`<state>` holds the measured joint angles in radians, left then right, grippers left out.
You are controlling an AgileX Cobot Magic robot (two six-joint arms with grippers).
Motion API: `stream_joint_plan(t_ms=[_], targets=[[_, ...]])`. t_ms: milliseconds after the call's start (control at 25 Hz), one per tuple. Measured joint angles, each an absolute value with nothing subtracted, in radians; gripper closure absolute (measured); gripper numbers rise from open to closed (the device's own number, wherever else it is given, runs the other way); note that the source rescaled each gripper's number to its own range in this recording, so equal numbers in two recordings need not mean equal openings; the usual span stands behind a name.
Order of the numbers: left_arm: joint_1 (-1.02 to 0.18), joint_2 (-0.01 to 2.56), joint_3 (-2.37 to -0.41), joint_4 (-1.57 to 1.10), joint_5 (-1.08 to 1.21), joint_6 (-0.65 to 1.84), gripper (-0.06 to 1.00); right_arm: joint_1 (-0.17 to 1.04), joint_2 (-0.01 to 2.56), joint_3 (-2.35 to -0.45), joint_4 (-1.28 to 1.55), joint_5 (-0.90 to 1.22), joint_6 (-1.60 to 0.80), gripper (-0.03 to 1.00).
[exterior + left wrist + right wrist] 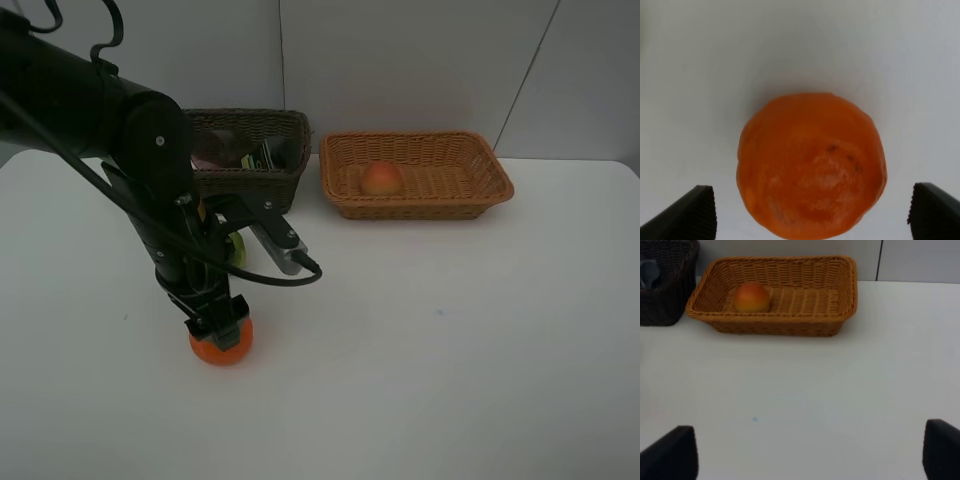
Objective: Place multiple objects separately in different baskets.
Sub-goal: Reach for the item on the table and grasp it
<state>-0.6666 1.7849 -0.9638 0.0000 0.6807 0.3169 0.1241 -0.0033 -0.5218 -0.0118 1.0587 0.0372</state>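
Peach-like fruit [381, 178] sits in tan basket [420, 208]; dark basket [250, 186] holds a bottle [264, 155].

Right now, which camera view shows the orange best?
Left wrist view: the orange fills the frame, skin clear, between open fingers. Exterior high shows it small, partly hidden under the left arm. Right wrist view misses it.

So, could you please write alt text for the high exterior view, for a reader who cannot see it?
The robot's left gripper hangs directly over an orange on a white table. Behind stand a dark brown basket holding several items and, to its right, a light tan basket holding one peach-like fruit.
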Motion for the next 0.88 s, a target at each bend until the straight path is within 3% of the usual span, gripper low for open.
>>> stream_joint_plan(t_ms=[880], targets=[[-0.667, 1.879, -0.963, 0.000, 0.614, 0.327, -0.05, 0.124, -0.003, -0.522, -0.012, 1.059, 0.037, 0.00]])
